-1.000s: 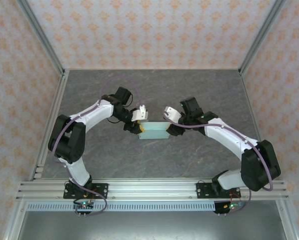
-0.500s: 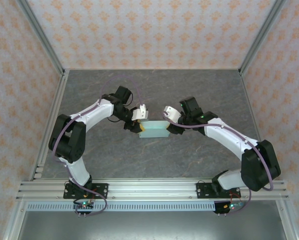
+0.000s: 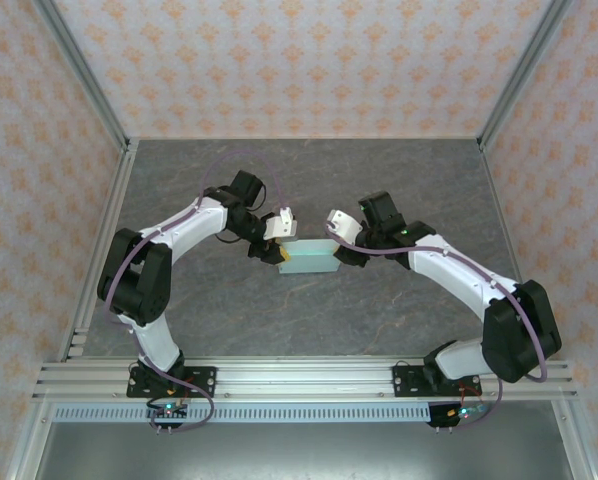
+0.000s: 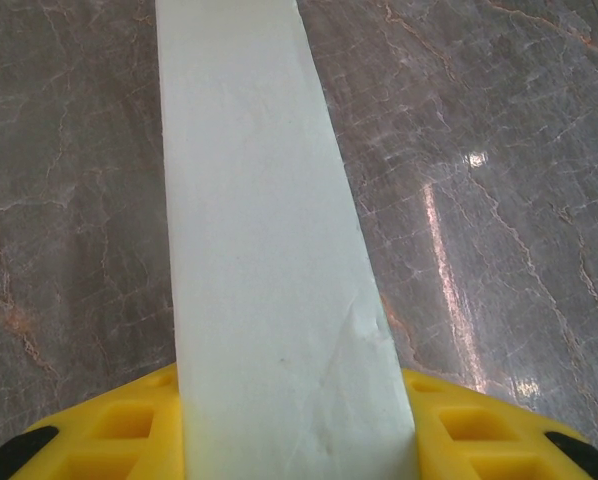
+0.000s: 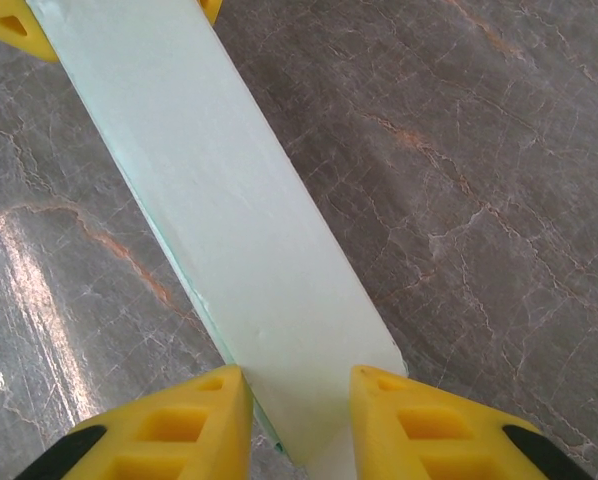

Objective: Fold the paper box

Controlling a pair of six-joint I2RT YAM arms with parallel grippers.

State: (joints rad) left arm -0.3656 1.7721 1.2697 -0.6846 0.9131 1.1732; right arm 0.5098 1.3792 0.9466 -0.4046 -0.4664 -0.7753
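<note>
Vs the earlier top-view frames, little differs: the right gripper (image 3: 341, 254) has its wrist nudged a touch toward upper left. The paper box (image 3: 309, 260) sits at frame centre as before, over the grey table (image 3: 399, 180), betw. the two arms. The left gripper (image 3: 278, 256) looks unmoved.

Left wrist cam: the box runs up the middle, with yellow fingers (image 4: 119, 440) against both its sides at the bottom edge, so we read this gripper as clamped on the box. Right wrist cam: that gripper's fingers (image 5: 179, 425) meet the box's near end on either side, so it grips too.

Hard to make out:
- The box's far end is cut off at the top of the left wrist frame.
- In the top view both its ends are covered by the grippers, and the fingertips are too small to read.
- We can't tell whether the box rests on the table or is lifted.
</note>
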